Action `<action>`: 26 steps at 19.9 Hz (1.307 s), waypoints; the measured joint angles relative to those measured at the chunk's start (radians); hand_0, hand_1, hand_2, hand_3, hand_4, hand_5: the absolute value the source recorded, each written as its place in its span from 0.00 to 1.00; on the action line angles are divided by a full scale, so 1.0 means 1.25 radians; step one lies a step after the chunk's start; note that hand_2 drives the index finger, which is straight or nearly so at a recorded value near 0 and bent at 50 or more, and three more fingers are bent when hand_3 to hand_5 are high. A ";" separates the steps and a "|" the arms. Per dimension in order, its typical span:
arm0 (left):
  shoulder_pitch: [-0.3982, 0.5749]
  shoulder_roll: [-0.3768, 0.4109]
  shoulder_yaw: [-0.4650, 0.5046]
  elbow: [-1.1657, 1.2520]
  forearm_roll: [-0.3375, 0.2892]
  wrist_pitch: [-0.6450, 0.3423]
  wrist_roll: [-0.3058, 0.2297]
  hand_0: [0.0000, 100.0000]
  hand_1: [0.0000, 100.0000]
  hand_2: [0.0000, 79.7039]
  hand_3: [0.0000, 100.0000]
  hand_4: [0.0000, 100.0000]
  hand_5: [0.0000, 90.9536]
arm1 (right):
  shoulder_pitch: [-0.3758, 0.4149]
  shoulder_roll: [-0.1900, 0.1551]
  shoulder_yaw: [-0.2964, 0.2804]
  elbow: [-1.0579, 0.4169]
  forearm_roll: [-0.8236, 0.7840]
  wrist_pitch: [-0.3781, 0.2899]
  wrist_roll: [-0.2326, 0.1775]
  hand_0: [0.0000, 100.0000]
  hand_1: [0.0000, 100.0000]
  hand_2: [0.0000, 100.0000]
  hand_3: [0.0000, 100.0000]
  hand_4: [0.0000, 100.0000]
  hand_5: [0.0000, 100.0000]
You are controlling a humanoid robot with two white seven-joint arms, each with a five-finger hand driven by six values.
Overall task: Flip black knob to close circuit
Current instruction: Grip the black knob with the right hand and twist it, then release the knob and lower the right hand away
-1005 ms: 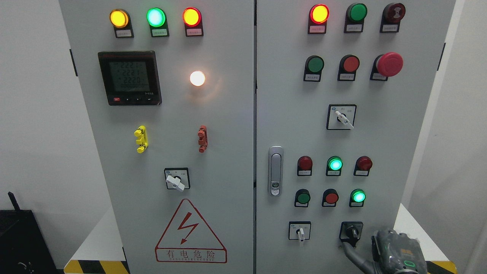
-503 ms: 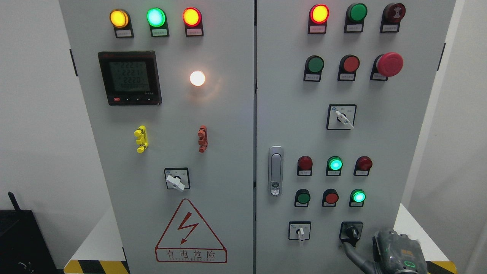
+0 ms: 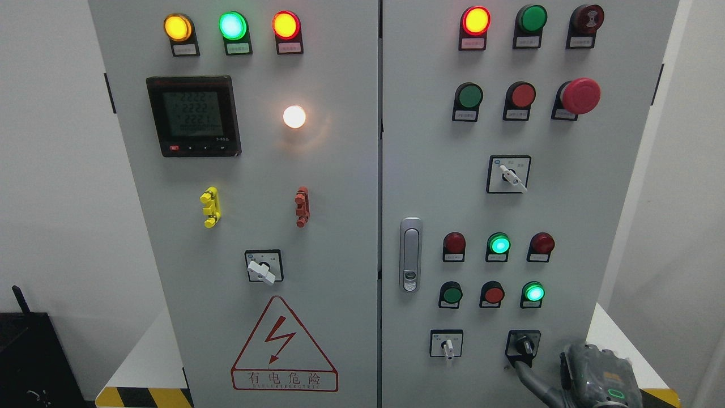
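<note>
The right hand (image 3: 595, 377) is sitting low at the cabinet's (image 3: 351, 187) right corner — one finger (image 3: 524, 371) is reaching up under the black knob (image 3: 524, 345). Its grip is holding nothing — whether that finger touches, I cannot tell.

The right hand (image 3: 595, 377) reaches one of its fingers (image 3: 529, 377) just below the black knob (image 3: 524, 345) on the grey cabinet (image 3: 340, 198).

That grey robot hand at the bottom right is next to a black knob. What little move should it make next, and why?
Probably nudge the right hand a little to the right, so a finger pushes the black knob over. One fingertip lies just under the knob and does not look wrapped around it, so a turn now would likely slip.
</note>
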 measured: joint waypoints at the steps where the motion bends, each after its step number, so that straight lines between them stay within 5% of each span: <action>1: 0.000 0.000 0.000 0.000 0.000 0.000 0.000 0.00 0.00 0.00 0.05 0.02 0.00 | 0.000 -0.002 -0.003 0.000 -0.004 0.000 0.000 0.00 0.00 0.89 1.00 0.83 0.86; 13: 0.000 0.000 0.000 0.000 0.000 0.000 0.000 0.00 0.00 0.00 0.05 0.02 0.00 | -0.001 -0.016 -0.019 -0.001 -0.018 0.002 0.007 0.00 0.00 0.89 1.00 0.83 0.87; 21: 0.000 0.000 0.000 0.000 0.000 0.000 0.000 0.00 0.00 0.00 0.05 0.02 0.00 | 0.022 -0.005 0.012 -0.004 -0.021 0.036 -0.063 0.00 0.00 0.89 1.00 0.83 0.87; 26: 0.000 0.000 0.000 0.000 0.000 0.000 0.000 0.00 0.00 0.00 0.05 0.02 0.00 | 0.034 -0.001 0.043 -0.005 -0.022 0.046 -0.079 0.00 0.00 0.89 1.00 0.83 0.87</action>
